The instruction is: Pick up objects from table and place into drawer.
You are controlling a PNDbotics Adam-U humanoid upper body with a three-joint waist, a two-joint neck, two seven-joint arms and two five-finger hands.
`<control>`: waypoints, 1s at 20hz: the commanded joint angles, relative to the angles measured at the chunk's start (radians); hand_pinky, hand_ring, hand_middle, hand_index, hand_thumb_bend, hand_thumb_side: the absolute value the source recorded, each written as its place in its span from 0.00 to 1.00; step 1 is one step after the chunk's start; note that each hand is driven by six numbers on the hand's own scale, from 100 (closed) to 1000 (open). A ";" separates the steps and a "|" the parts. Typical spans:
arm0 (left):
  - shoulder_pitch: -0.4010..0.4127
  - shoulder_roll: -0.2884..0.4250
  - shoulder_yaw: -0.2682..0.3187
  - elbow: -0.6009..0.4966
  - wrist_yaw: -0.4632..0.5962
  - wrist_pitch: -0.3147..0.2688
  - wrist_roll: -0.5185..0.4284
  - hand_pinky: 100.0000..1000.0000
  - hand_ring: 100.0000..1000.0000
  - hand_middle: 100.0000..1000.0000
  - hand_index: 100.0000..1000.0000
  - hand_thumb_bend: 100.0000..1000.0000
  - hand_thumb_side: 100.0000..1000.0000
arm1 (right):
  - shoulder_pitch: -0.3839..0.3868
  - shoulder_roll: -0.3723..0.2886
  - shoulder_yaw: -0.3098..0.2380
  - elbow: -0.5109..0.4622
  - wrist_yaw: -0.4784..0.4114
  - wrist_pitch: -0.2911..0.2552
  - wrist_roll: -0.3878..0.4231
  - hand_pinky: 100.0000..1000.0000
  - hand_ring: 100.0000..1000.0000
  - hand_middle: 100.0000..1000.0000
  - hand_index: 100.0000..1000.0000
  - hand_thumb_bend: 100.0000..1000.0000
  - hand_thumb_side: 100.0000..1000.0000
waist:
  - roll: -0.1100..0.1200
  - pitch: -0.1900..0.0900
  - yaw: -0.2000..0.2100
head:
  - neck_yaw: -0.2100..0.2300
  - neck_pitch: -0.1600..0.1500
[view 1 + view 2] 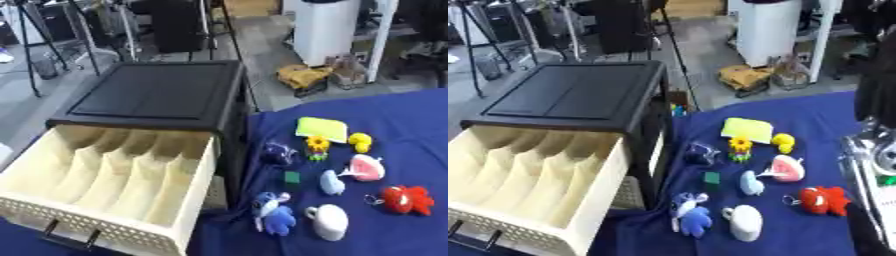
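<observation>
A black cabinet (157, 90) stands at the left of the blue-clothed table (411, 125). Its cream drawer (87, 220) is pulled out, and nothing shows between its dividers. To the right lie a yellow-green pad (321, 128), a yellow duck (360, 142), a sunflower toy (318, 146), a dark blue item (278, 153), a small green cube (291, 177), a pink and white toy (367, 168), a light blue toy (332, 183), a red plush (406, 200), a blue plush (275, 214) and a white cup (330, 222). My right arm's black and silver parts (877, 150) show blurred at the right edge of the right eye view, apart from the toys.
Beyond the table's far edge is grey floor with tripods (35, 45), a white appliance (325, 30) and a yellow bundle (302, 76). The drawer's black handle (66, 237) sticks out toward me at the lower left.
</observation>
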 commanded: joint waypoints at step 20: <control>0.016 -0.277 0.169 -0.006 0.375 -0.161 -0.195 0.84 0.89 0.77 1.00 0.69 1.00 | -0.111 -0.117 0.008 -0.015 0.066 -0.082 -0.118 0.69 0.79 0.70 0.83 0.08 1.00 | -0.049 0.039 0.014 | 0.028 0.044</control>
